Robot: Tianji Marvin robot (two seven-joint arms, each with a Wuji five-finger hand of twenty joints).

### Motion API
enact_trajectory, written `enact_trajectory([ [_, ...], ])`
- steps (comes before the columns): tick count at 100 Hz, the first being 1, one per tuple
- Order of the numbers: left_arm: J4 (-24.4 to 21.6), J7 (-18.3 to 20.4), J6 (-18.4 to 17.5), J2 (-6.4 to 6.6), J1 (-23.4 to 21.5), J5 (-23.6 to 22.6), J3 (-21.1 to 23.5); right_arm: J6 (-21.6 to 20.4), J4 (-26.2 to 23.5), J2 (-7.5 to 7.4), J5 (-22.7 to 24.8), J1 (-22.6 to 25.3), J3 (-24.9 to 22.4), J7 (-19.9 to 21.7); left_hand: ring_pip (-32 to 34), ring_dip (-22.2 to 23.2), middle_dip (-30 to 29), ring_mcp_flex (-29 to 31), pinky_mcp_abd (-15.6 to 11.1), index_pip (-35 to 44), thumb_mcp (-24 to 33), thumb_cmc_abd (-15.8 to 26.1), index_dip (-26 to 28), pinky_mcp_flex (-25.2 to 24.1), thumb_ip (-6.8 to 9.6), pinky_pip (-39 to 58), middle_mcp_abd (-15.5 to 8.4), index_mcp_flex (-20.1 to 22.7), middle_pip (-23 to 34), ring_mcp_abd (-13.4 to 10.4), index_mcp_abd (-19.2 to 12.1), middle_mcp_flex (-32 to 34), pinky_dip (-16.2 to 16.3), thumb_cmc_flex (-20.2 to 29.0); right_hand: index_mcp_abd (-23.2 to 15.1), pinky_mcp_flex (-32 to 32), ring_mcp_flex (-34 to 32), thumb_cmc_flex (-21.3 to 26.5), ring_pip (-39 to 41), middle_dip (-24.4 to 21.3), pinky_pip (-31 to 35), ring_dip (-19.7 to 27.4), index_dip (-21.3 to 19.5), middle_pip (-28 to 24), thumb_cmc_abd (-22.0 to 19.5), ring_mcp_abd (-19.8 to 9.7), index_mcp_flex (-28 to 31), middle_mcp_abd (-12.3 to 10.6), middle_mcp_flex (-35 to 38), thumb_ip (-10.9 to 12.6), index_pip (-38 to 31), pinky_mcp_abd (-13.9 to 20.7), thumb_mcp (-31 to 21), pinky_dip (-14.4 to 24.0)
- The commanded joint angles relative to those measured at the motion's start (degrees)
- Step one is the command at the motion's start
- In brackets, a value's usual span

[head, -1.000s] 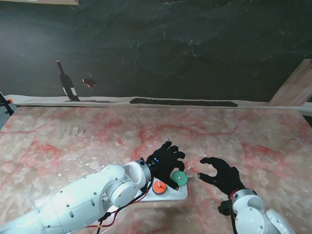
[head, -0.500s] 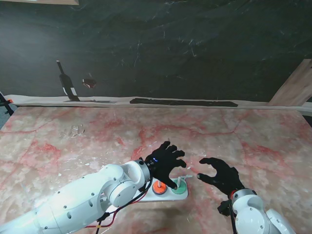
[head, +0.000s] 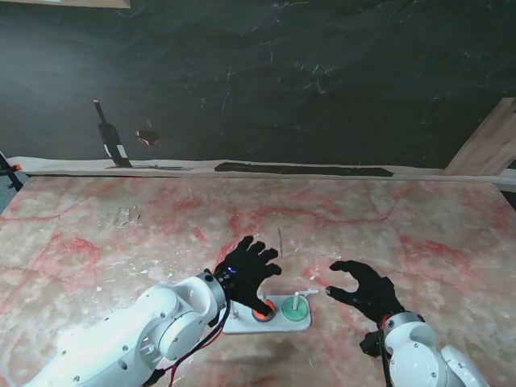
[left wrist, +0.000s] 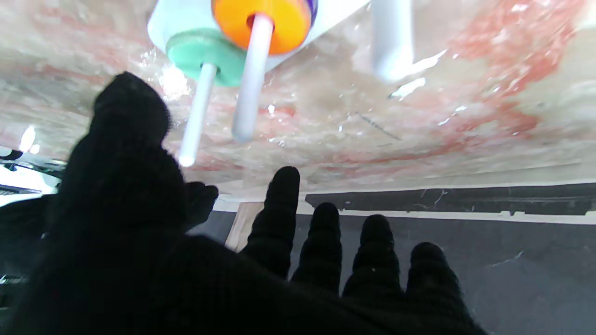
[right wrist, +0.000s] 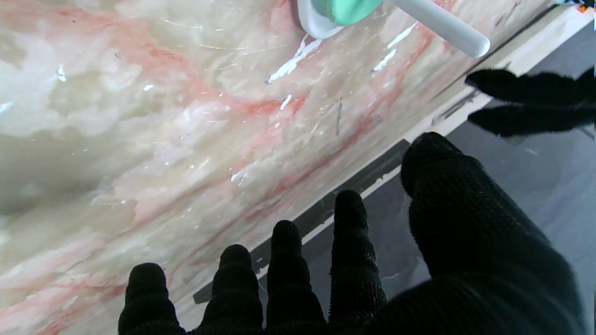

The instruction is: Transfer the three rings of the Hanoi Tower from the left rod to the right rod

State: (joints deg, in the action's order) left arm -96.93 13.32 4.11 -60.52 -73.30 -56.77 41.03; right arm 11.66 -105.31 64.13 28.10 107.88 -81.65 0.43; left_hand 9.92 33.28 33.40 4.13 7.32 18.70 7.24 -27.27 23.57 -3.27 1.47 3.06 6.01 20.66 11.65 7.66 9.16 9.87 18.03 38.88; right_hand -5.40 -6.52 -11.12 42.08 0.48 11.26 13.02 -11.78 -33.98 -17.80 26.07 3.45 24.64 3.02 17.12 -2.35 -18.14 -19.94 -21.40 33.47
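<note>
The white tower base [head: 242, 326] lies near me at the table's middle. A green ring [head: 296, 314] rests at the foot of the right rod [head: 297, 300]. An orange ring [head: 262, 312] sits on the middle rod, half hidden by my left hand [head: 246, 270], which hovers open over it and holds nothing. In the left wrist view the green ring [left wrist: 205, 53] and the orange ring [left wrist: 260, 18] each circle their own rod, a blue-purple edge [left wrist: 313, 4] shows under the orange ring, and the left rod [left wrist: 391, 37] stands bare. My right hand [head: 363, 289] is open just right of the base.
The pink marble table [head: 403, 226] stretches far from me to a dark wall. A wooden board [head: 488, 145] leans at the far right. Pale crumbs [head: 121, 216] lie at the far left.
My left hand lowered the green ring onto the right rod, let it go, then drew back to the left over the middle rod. The right hand has not moved.
</note>
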Motion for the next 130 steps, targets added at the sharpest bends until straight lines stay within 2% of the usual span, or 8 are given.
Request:
enact_trajectory([
  [1, 0.1, 0.5, 0.2, 0.90, -0.9, -0.5, -0.2, 0.0, -0.3, 0.08, 0.0, 0.4, 0.1, 0.1, -2.0, -0.5, -0.6, -2.2, 1.1, 1.4, -1.7, -0.1, 1.2, -0.1, -0.79, -1.3, 2.3, 0.6, -1.0, 1.3, 1.4, -1.7, -1.0, 0.1, 0.4, -0.3, 1.0, -1.4, -0.4, 0.3, -1.2, -0.3, -0.2, -0.6, 0.8, 0.1, -1.7, 0.0, -1.6, 0.4, 0.5, -0.2, -0.7, -0.4],
  [14, 0.5, 1.0, 1.2, 1.08, -1.3, -1.4, -0.4, 0.0, -0.3, 0.04, 0.1, 0.3, 0.2, 0.3, -4.0, -1.6, -1.5, -3.0, 1.4, 2.2, -2.1, -1.9, 1.7, -0.1, -0.68, -1.9, 2.7, 2.0, -2.3, 1.8, 2.4, -2.2, -1.9, 0.8, 0.4, -0.3, 1.0, -1.6, -0.4, 0.3, -1.3, -0.3, -0.2, -0.6, 0.8, 0.1, -1.6, 0.0, -1.7, 0.3, 0.5, -0.1, -0.8, -0.5],
  [25, 1.6, 0.9, 1.9, 1.06, -0.4, -1.4, -1.5, 0.1, -0.2, 0.02, 0.2, 0.2, 0.2, 0.4, -6.6, -4.5, -3.1, -3.0, 1.7, 2.2, -1.0, -4.0, 1.9, 0.2, -1.46, -3.3, 3.0, 1.7, -5.2, 2.3, 2.2, -3.1, -4.7, 0.9, 0.4, -0.3, 1.1, -1.7, -0.4, 0.3, -1.3, -0.3, -0.2, -0.6, 0.8, 0.1, -1.6, 0.0, -1.7, 0.3, 0.5, -0.1, -0.9, -0.6],
  [42, 3.3, 0.6, 2.2, 0.94, 1.3, -0.6, -3.1, 0.3, -0.1, 0.03, 0.0, 0.2, 0.2, 0.4, -7.6, -11.8, -5.7, -2.9, 1.9, 1.2, 4.7, -7.7, 1.4, 0.2, -2.67, -3.5, 2.5, 0.0, -8.5, 2.6, 0.5, -3.9, -9.2, -0.6, 0.5, -0.3, 1.1, -1.8, -0.4, 0.3, -1.5, -0.3, -0.2, -0.7, 0.9, 0.2, -1.6, 0.1, -1.8, 0.3, 0.5, -0.2, -0.9, -0.7],
  [53, 4.0, 1.3, 1.9, 1.02, 2.2, -0.1, -4.0, 0.4, -0.2, 0.03, 0.0, 0.2, 0.3, 0.5, -8.4, -14.2, -8.2, -2.8, 2.0, 0.9, 8.0, -9.5, 1.5, 0.2, -3.11, -3.8, 2.3, -0.6, -9.3, 2.5, -1.0, -3.7, -10.7, -1.3, 0.5, -0.2, 1.1, -1.9, -0.4, 0.3, -1.5, -0.3, -0.2, -0.7, 0.9, 0.1, -1.5, 0.1, -1.8, 0.3, 0.5, -0.2, -1.0, -0.7],
  [78, 5.4, 1.8, 2.0, 1.05, 3.9, 0.7, -5.8, 0.6, -0.2, -0.01, -0.2, 0.0, 0.4, 0.7, -8.9, -16.4, -10.9, -2.9, 2.3, 0.2, 10.8, -10.9, 1.4, 0.2, -3.51, -4.1, 1.8, -1.3, -9.8, 2.7, -3.5, -3.7, -12.7, -1.7, 0.6, -0.2, 1.2, -2.1, -0.4, 0.3, -1.6, -0.3, -0.2, -0.7, 1.0, 0.1, -1.4, 0.1, -1.8, 0.3, 0.5, -0.2, -1.1, -0.8],
  [109, 7.5, 0.8, 2.2, 0.70, 6.0, 1.7, -8.1, 0.8, -0.1, -0.04, -0.3, -0.1, 0.5, 0.9, -8.8, -16.8, -11.7, -2.9, 2.2, 1.9, 12.2, -10.6, 2.9, 0.2, -3.13, -4.0, 1.1, -0.1, -9.8, 2.5, -10.5, -3.7, -13.6, -0.9, 0.6, -0.1, 1.2, -2.3, -0.4, 0.3, -1.7, -0.3, -0.2, -0.7, 0.9, 0.1, -1.4, 0.0, -1.8, 0.2, 0.5, -0.2, -1.3, -0.9],
  [130, 8.4, -0.6, 2.0, 0.52, 5.9, 1.8, -8.3, 0.7, -0.1, -0.06, -0.3, -0.2, 0.5, 1.0, -8.2, -16.2, -11.0, -2.8, 2.1, 4.2, 12.7, -9.9, 4.8, 0.3, -2.56, -3.8, 1.2, 1.5, -9.2, 2.2, -13.4, -3.7, -13.7, 0.1, 0.6, -0.1, 1.2, -2.3, -0.4, 0.3, -1.8, -0.3, -0.2, -0.7, 0.8, 0.2, -1.4, 0.2, -1.9, 0.2, 0.5, -0.2, -1.3, -0.9],
])
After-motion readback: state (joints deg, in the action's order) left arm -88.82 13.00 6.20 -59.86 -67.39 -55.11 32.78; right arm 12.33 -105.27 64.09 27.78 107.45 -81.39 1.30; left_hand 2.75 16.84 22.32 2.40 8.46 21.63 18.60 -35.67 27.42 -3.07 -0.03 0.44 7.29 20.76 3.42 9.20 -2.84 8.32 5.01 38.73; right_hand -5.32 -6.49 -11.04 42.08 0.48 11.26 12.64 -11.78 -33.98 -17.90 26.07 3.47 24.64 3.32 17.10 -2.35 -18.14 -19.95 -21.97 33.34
